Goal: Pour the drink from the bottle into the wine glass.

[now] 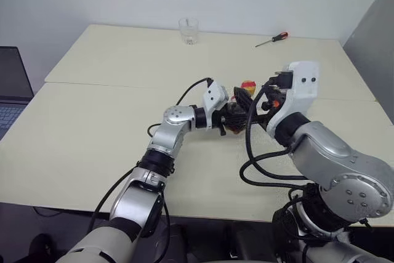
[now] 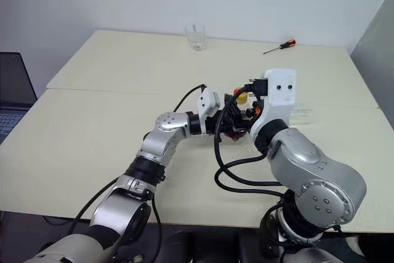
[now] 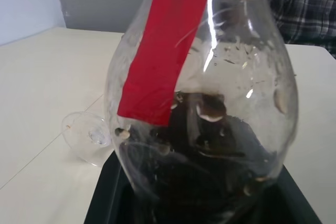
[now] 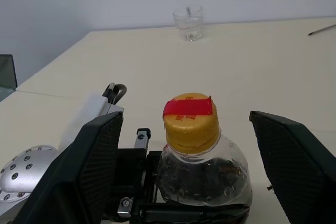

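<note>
The bottle [image 4: 191,124], clear plastic with a yellow cap and a red tape strip, stands upright over the middle of the table. My left gripper [image 1: 232,118] reaches in level from the left and is shut on the bottle's lower body. The dark brown drink [image 3: 210,182] fills only the bottom of the bottle. My right gripper [image 4: 185,118] is open, with one black finger on each side of the cap and not touching it. The wine glass [image 3: 86,137] seems to lie on its side on the table beyond the bottle, and shows faintly past my right wrist [image 2: 305,115].
A short clear tumbler [image 1: 189,30] stands at the table's far edge. A red-handled screwdriver [image 1: 273,39] lies at the far right. A laptop [image 1: 12,90] sits off the table's left side. A person's plaid sleeve [image 3: 304,9] is beyond the table.
</note>
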Robot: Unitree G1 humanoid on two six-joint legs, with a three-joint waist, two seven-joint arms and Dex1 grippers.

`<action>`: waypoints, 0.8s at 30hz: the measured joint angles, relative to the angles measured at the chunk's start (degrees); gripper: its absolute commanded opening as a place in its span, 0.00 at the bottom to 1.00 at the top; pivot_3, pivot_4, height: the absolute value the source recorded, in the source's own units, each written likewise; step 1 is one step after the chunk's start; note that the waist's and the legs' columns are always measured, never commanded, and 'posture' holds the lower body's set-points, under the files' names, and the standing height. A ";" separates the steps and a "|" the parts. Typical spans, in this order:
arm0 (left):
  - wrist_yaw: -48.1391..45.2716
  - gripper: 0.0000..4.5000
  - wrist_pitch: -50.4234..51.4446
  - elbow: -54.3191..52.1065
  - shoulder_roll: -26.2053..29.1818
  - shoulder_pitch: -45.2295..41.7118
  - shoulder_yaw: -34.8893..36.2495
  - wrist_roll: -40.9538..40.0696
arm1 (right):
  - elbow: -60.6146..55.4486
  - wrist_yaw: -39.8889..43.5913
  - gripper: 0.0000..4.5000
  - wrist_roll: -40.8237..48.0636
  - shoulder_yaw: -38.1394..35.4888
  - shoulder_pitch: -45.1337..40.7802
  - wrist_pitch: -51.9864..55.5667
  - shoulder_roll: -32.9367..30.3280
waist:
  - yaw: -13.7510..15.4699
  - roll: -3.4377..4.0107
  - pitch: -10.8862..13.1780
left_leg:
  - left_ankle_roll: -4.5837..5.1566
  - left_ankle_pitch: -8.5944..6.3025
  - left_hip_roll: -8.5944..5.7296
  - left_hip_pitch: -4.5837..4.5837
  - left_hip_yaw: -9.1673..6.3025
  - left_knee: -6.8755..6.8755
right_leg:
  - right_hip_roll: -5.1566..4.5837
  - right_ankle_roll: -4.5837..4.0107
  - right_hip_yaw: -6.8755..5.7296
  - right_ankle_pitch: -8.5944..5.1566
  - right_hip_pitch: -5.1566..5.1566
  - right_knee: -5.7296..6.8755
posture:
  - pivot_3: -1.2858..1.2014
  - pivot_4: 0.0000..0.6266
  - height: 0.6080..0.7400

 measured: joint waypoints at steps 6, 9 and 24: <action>0.03 0.30 -0.95 2.33 -0.39 -0.61 -0.06 1.06 | -0.09 -2.54 0.92 -0.97 1.44 0.38 0.00 0.77 | -0.02 0.00 0.00 | 0.00 0.00 0.00 0.00 -0.03 0.00 | 0.02 0.01 -0.01 -0.01 0.00 0.01 | 0.52 0.24 1.00; 0.01 0.30 -0.99 2.33 -0.65 -0.67 -0.06 1.20 | -0.09 -3.39 0.92 -1.15 2.13 1.25 0.00 1.68 | -0.02 0.00 0.00 | 0.00 0.00 0.01 0.00 -0.02 -0.01 | 0.02 0.00 0.01 -0.01 -0.01 0.00 | 0.52 0.24 1.00; -0.14 0.30 -0.99 2.33 -1.25 -0.70 -0.10 1.28 | 0.01 -3.14 0.71 -7.42 3.83 -0.46 0.00 1.69 | -0.03 0.01 0.00 | 0.00 0.00 0.00 -0.01 -0.02 -0.02 | 0.02 0.01 0.00 -0.02 -0.02 -0.01 | 0.52 0.24 1.00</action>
